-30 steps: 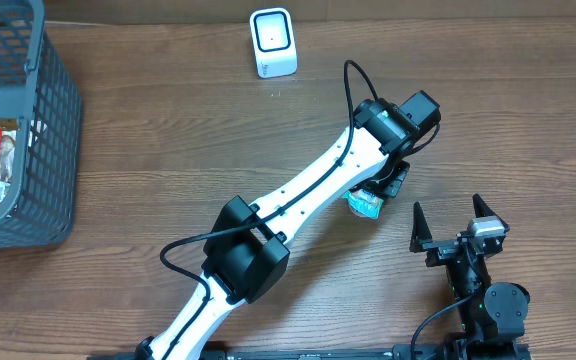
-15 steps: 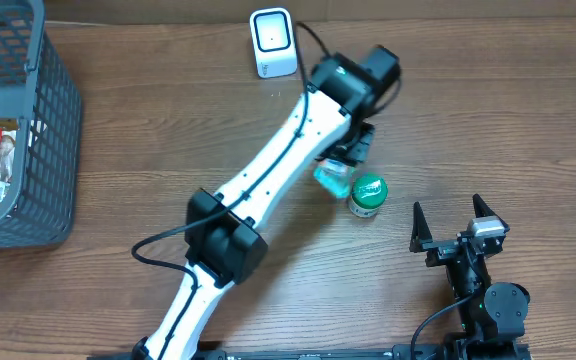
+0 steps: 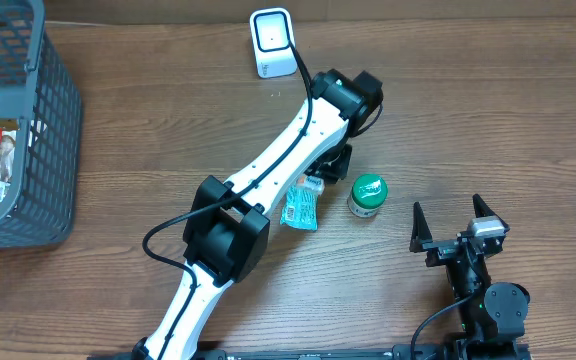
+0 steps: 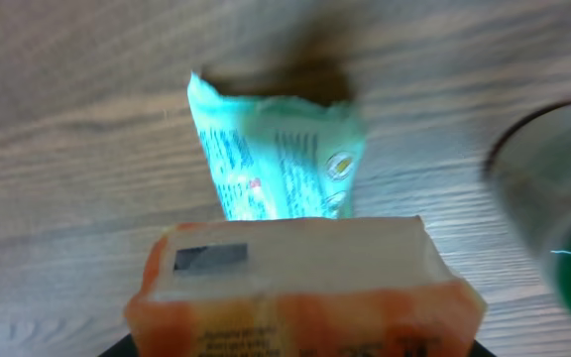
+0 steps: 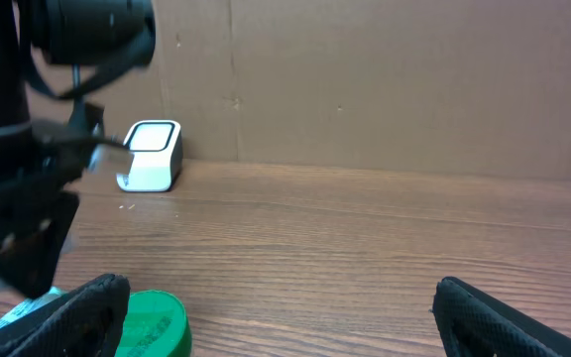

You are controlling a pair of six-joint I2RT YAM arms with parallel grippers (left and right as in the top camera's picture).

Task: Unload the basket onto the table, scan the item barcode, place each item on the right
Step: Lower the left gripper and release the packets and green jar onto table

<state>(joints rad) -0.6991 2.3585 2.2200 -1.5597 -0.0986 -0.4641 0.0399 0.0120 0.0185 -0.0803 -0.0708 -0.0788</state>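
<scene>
Grey basket (image 3: 38, 150) far left on the bench (image 3: 138, 120), scanner (image 3: 272, 42) at the far edge, left claw (image 3: 326, 175) gripping an orange-and-white box (image 4: 295, 268) above the teal packet (image 3: 300, 208), green-lidded jar (image 3: 368, 194) just right, right claw (image 3: 450, 215) gaping wide.

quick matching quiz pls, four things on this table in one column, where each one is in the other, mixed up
Things
1. scanner
2. teal packet
3. green-lidded jar
4. orange box

Places
a. held in the left gripper
b. upright at the far edge of the table
c. hanging from the left gripper with the orange box, left of the jar in the overhead view
d. standing upright, the item nearest the right gripper

Pairs: 1-b, 2-c, 3-d, 4-a
</scene>
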